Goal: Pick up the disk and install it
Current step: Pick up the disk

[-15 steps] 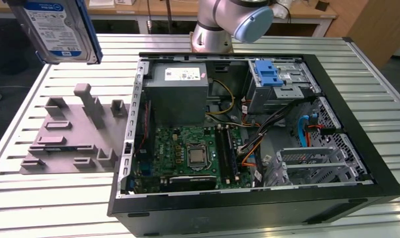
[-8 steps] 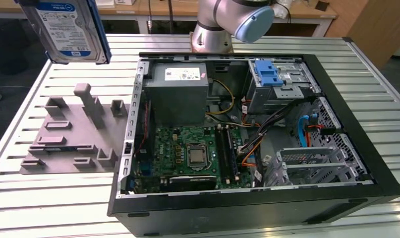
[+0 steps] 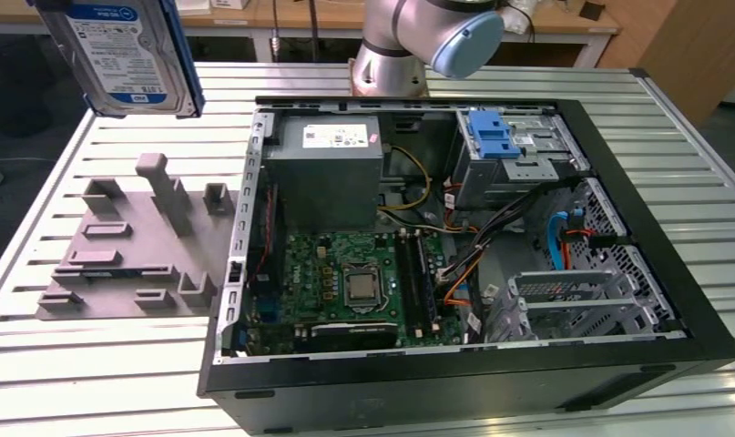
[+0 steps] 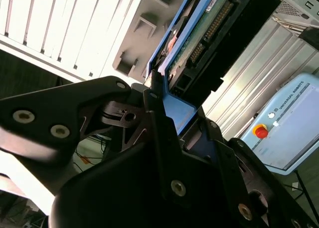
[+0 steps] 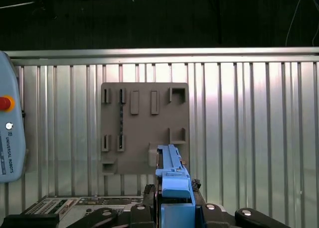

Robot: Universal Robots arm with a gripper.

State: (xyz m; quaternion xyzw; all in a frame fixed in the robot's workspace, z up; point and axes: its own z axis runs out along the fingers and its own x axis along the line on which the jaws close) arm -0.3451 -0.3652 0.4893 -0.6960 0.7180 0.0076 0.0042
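At 10 o'clock of the open black computer case [image 3: 464,382], the black gripper [image 4: 174,106] pinches the flat silver-metal blue-framed disk [image 3: 122,50], likely stiff, weighty and fragile, by its frame.

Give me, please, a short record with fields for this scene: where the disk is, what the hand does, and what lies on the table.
disk: held in the air over the grey fixture side, clear of the table
hand: shut on the disk's blue frame
grey fixture: flat on the table, at the exterior view's left of the case
computer case: lying open on the table
drive cage: inside the case, with a blue latch
task state: disk picked up, not yet installed
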